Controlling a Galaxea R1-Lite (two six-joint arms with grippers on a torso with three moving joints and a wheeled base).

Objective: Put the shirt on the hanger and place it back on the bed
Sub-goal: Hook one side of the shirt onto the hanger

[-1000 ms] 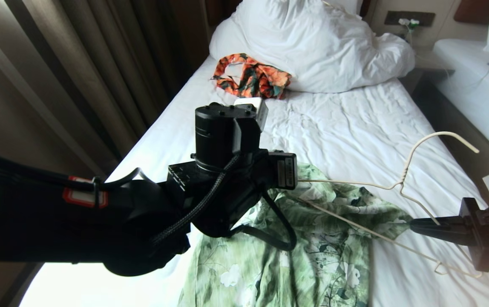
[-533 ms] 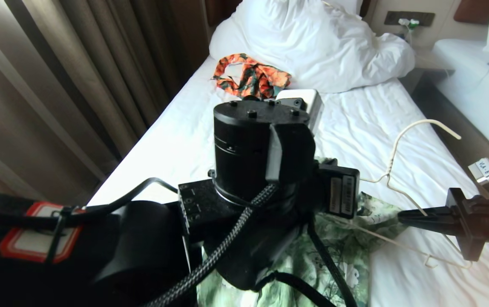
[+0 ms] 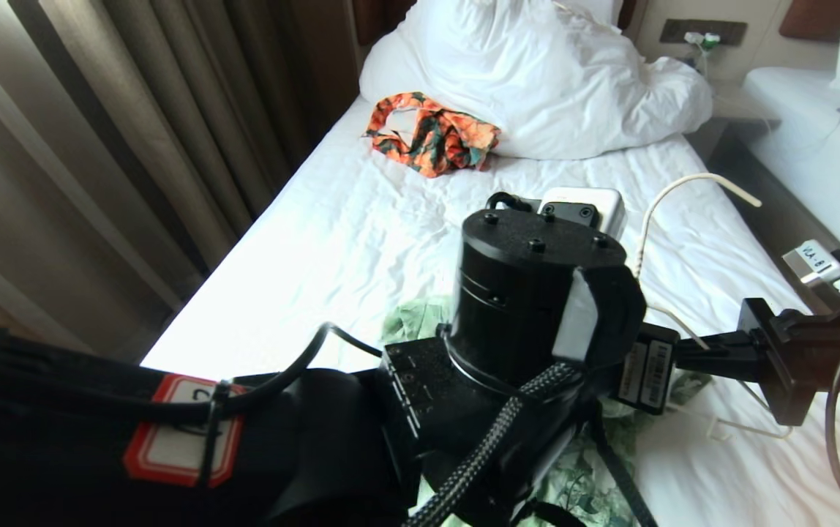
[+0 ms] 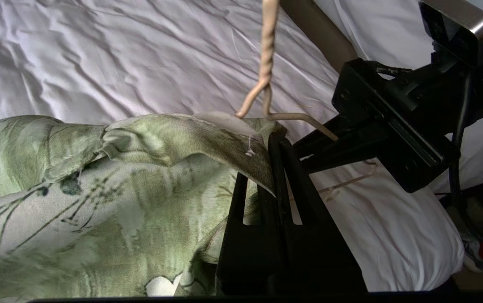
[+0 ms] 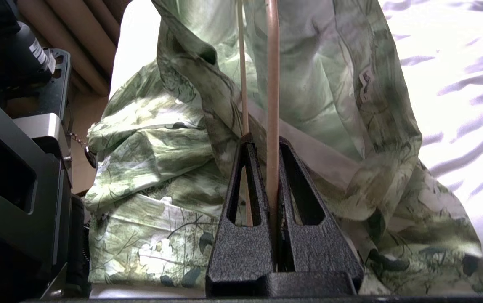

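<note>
The light green flower-print shirt lies bunched on the bed. Only scraps of the shirt show around my left arm in the head view. My left gripper is shut on an edge of the shirt, right below the twisted neck of the cream wire hanger. My right gripper is shut on a hanger wire that runs into the shirt. In the head view the right gripper comes in from the right, with the hanger hook arching above it. My left wrist hides its own fingers there.
An orange-and-dark-green garment lies by the bunched white duvet at the head of the bed. Brown curtains hang along the bed's left side. A nightstand and a second bed stand to the right.
My left arm has swung right across the bed, pulling the shirt edge up to the right gripper. The right gripper and the hanger have shifted left, the hook rising.
</note>
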